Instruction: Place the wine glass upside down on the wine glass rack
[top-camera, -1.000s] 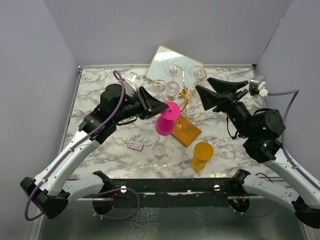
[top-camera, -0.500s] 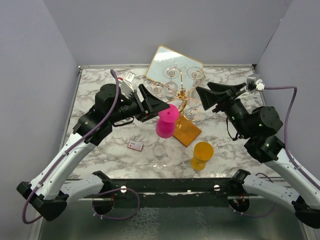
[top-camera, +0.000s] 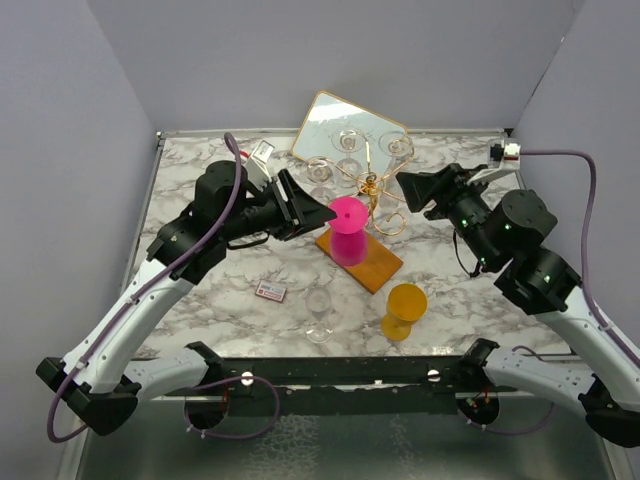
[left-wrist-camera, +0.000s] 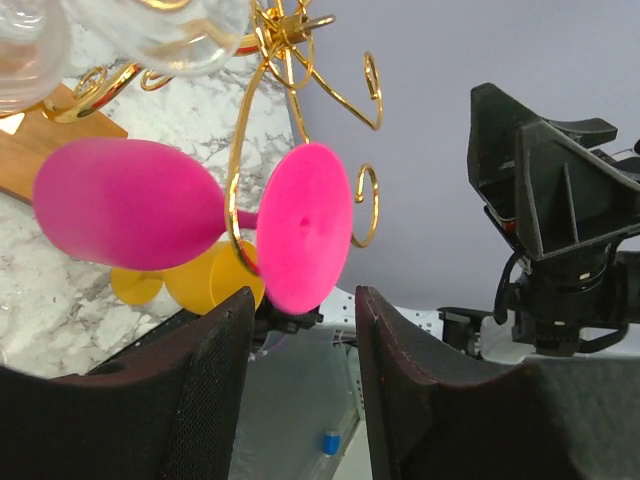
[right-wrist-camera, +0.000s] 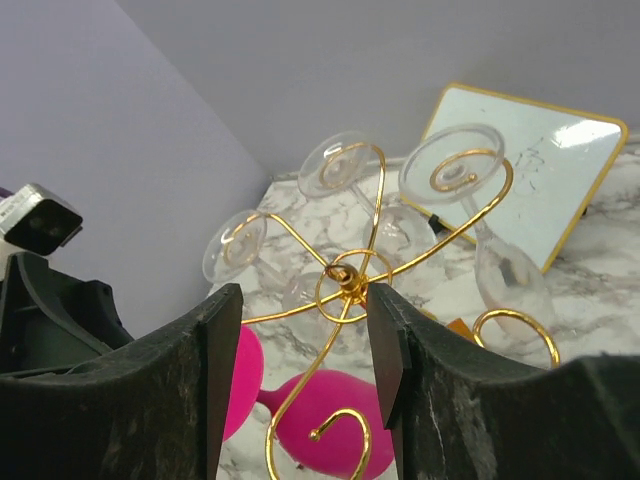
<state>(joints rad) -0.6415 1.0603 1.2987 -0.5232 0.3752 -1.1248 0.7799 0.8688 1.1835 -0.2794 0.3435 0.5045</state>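
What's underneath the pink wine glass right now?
The upside-down pink wine glass hangs over the flat orange-brown wooden base of the gold wire rack. Its bowl covers the wood directly beneath, so whether the rim touches the base cannot be seen.

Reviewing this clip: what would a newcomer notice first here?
The hot-pink wine glass, hanging upside down on the gold wine glass rack at the centre. The left pincer stands open right beside it, and an orange glass stands nearer the arms, to the right.

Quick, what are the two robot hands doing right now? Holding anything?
Left gripper: open, empty; the pink wine glass hangs on the gold wire rack.
Right gripper: open, holding nothing.
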